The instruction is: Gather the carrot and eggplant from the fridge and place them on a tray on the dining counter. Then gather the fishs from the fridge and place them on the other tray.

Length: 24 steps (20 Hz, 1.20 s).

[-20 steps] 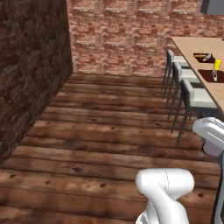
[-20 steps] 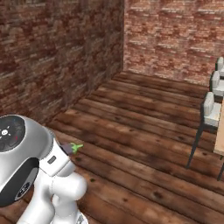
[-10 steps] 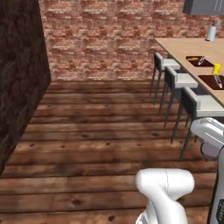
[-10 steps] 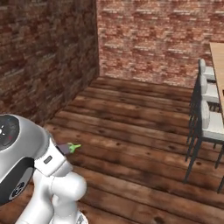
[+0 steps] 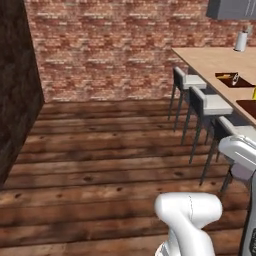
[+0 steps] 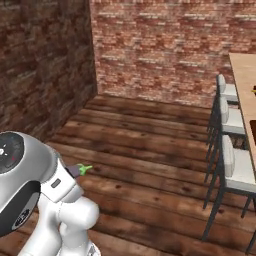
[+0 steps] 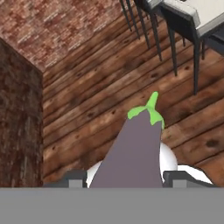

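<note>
Hand view shows your end effector (image 7: 127, 177) clamped on the eggplant (image 7: 131, 148), stem pointing forward over the floor. Carry it level toward the worktop (image 5: 212, 62) and the 2 trays (image 5: 234, 80), clearing the stools (image 5: 200, 102).

- No readable text, labels, brands, numbers or signs appear in any view.
- The brick walls, wooden floor, stools (image 5: 207, 102) and dining counter (image 5: 215, 59) carry no lettering.
- A pale bottle-shaped item (image 5: 241, 41) at the counter's far end is too small and blurred to show any label.
</note>
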Motion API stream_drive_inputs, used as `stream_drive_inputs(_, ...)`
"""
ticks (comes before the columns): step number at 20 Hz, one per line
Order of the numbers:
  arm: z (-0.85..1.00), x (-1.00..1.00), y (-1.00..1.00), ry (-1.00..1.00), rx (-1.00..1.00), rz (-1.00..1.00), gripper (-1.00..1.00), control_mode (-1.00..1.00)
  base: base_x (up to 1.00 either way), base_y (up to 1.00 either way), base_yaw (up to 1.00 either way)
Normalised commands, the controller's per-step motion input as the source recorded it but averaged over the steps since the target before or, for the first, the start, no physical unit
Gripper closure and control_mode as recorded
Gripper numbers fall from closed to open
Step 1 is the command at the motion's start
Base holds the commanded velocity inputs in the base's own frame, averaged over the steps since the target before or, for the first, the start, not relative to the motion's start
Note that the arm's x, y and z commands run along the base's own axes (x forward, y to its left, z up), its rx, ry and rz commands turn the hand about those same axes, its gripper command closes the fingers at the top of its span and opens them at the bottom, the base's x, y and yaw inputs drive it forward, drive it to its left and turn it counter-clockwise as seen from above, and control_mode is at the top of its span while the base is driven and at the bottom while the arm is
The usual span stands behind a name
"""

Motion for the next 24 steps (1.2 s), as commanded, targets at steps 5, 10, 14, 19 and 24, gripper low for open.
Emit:
stream_drive_inputs(5, 0.0, 0.0, 0.0, 0.0, 0.0, 0.0, 1.0, 1.0, 1.0, 0.22, -0.23)
stream_drive_inputs(10, 0.0, 0.0, 0.0, 0.0, 0.0, 0.0, 1.0, 1.0, 1.0, 0.27, -0.27)
stream_drive_inputs(14, 0.0, 0.0, 0.0, 0.0, 0.0, 0.0, 1.0, 1.0, 0.94, 0.43, -0.33)
stream_drive_inputs(19, 0.0, 0.0, 0.0, 0.0, 0.0, 0.0, 1.0, 1.0, 0.93, 0.54, -0.37)
stream_drive_inputs(24, 0.0, 0.0, 0.0, 0.0, 0.0, 0.0, 1.0, 1.0, 0.86, 0.65, -0.43)
